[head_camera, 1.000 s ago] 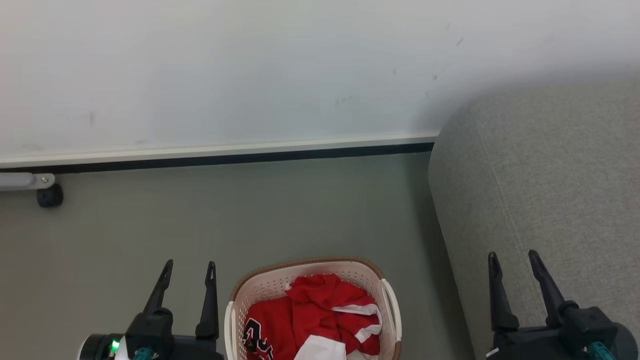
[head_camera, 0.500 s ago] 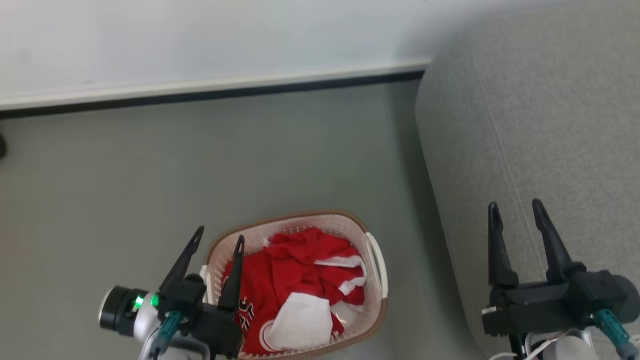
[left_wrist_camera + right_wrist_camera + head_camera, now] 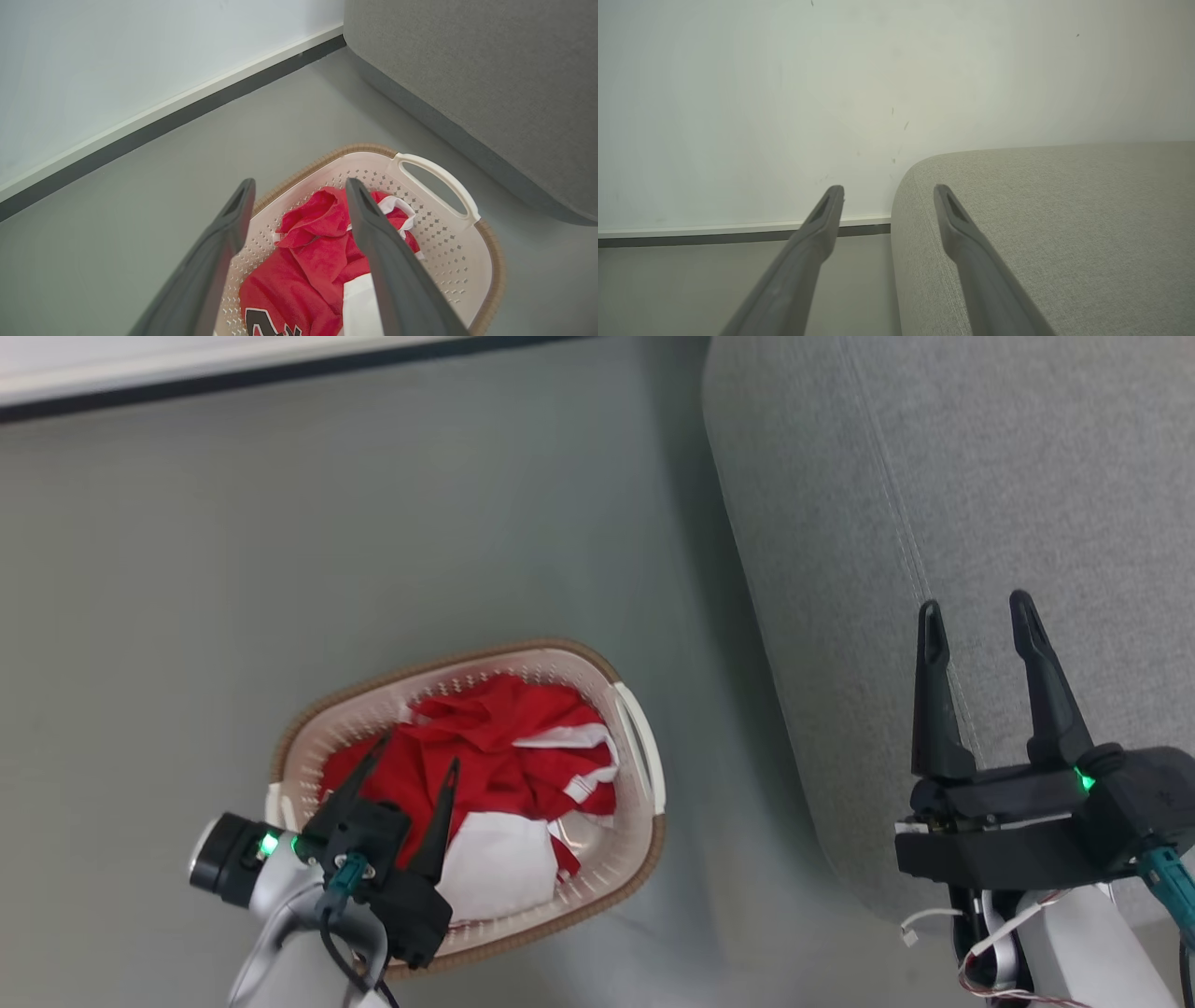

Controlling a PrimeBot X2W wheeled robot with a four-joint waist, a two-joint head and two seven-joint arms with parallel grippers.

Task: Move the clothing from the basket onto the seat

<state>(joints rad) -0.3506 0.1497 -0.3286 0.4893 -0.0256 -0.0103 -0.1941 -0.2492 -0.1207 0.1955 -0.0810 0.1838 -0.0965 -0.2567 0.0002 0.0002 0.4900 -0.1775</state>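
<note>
The red, white-trimmed sports clothes (image 3: 495,747) are lying in the small cream plastic basket (image 3: 640,747) beside the big grey cloth seat (image 3: 934,476); nothing is moved yet. The left gripper (image 3: 418,753) is hanging wide open above them, the right gripper (image 3: 974,602) above the seat, both empty. Their black print (image 3: 268,326) is showing too little to read.

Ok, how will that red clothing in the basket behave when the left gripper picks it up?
Probably floppy: the clothing lies crumpled in folds, so it should sag from the left gripper. It looks thin, so likely light. Red and white folds overlap, so one pinch may drag more along, perhaps tugging the basket.
</note>
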